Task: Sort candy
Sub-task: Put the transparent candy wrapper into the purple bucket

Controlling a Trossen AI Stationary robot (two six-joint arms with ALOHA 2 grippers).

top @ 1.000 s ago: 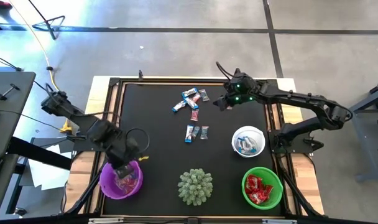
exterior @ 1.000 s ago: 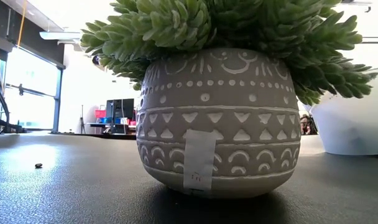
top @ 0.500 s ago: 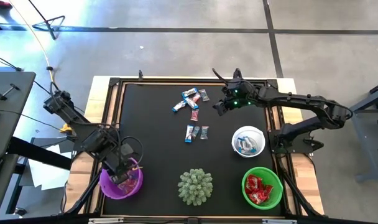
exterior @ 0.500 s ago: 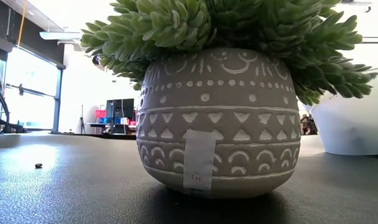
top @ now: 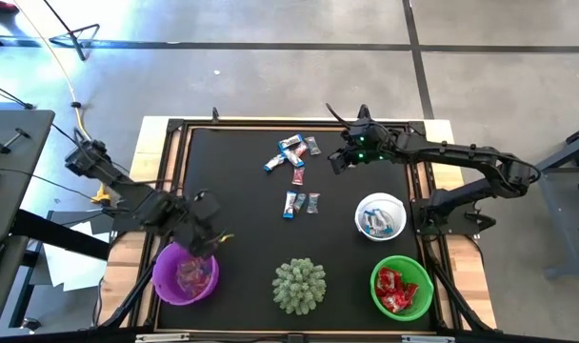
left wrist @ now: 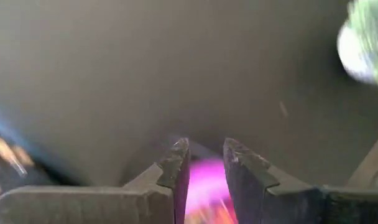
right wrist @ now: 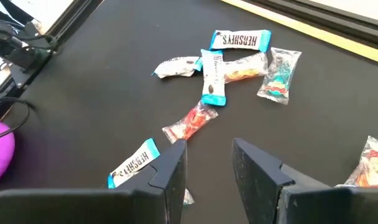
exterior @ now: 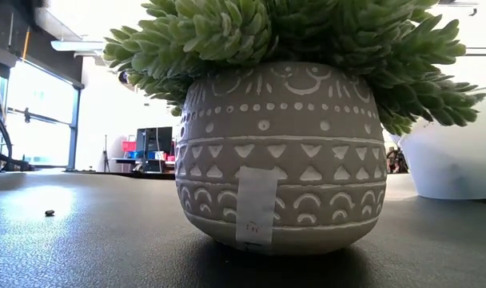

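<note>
Left gripper (top: 206, 235) hangs over the mat (top: 242, 219) at about eight o'clock, just past the far rim of the purple bowl (top: 185, 276); its wrist view shows the fingers (left wrist: 176, 168) parted with a narrow gap and nothing between them, the purple showing through below. Pinkish candy lies inside that bowl. Toward twelve o'clock a loose cluster of candy (top: 291, 152) lies on the mat, blue-and-white, red and clear-wrapped pieces touching or overlapping, and just below it near the mat's middle three more pieces (top: 301, 202) sit side by side. At six o'clock stands the spiky green plant (top: 299, 284), which fills the low view in a patterned pot (exterior: 275, 156). Right gripper (top: 339, 162) hovers at about one o'clock, just beside the upper cluster, its fingers (right wrist: 170, 174) spread apart and empty. At four o'clock the white bowl (top: 380, 215) holds blue-and-white candy, and at five o'clock the green bowl (top: 401, 287) holds red candy.
</note>
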